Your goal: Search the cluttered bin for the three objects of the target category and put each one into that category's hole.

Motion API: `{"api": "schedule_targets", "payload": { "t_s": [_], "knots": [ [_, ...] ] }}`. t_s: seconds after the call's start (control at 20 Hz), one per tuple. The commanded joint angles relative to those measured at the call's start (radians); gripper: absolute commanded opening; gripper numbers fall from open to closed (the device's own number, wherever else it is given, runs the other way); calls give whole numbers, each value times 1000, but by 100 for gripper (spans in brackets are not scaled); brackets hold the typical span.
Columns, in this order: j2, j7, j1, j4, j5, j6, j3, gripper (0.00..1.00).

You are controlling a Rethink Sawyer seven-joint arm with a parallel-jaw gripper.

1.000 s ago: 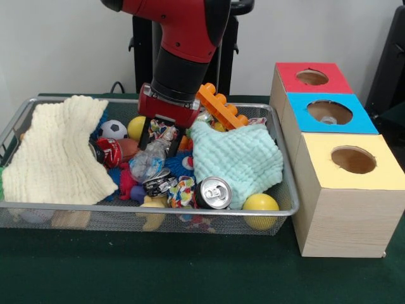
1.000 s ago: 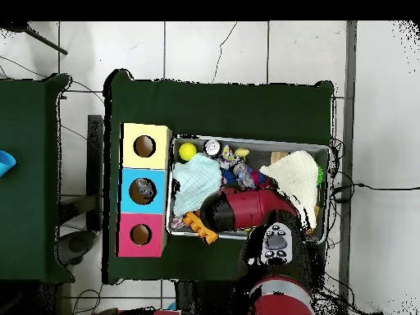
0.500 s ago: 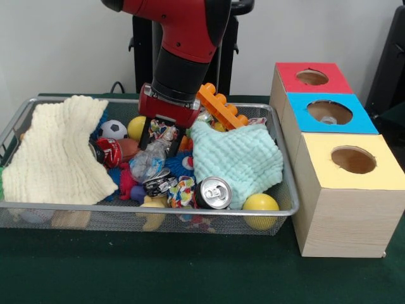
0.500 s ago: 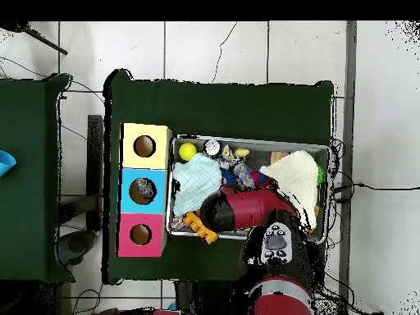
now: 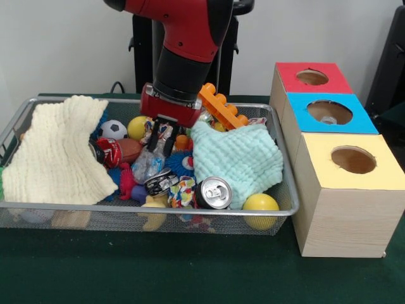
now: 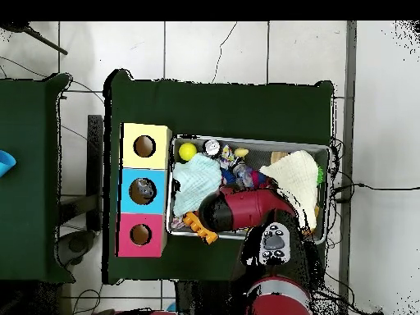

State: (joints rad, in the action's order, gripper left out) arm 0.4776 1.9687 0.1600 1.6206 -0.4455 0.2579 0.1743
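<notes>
Clear crumpled plastic bottle [image 5: 150, 163] pinched by the tool [image 5: 159, 140].

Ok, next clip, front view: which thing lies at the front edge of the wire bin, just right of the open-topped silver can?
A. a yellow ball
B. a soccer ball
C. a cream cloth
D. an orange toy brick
A: the yellow ball rests in the wire bin's front right corner, just right of the silver can.
</notes>
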Motion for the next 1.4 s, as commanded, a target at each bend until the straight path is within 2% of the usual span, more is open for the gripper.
{"api": "schedule_targets", "payload": {
  "t_s": [0.05, 0.5, 0.8, 1.4],
  "knots": [
    [-29, -2, -7, -20, -46, 53, -51, 0],
    [-8, -14, -8, -14, -39, 82, -58, 0],
    [57, -59, 4, 16, -28, 152, -81, 0],
    [61, -75, 12, 19, -55, 148, -89, 0]
  ]
}}
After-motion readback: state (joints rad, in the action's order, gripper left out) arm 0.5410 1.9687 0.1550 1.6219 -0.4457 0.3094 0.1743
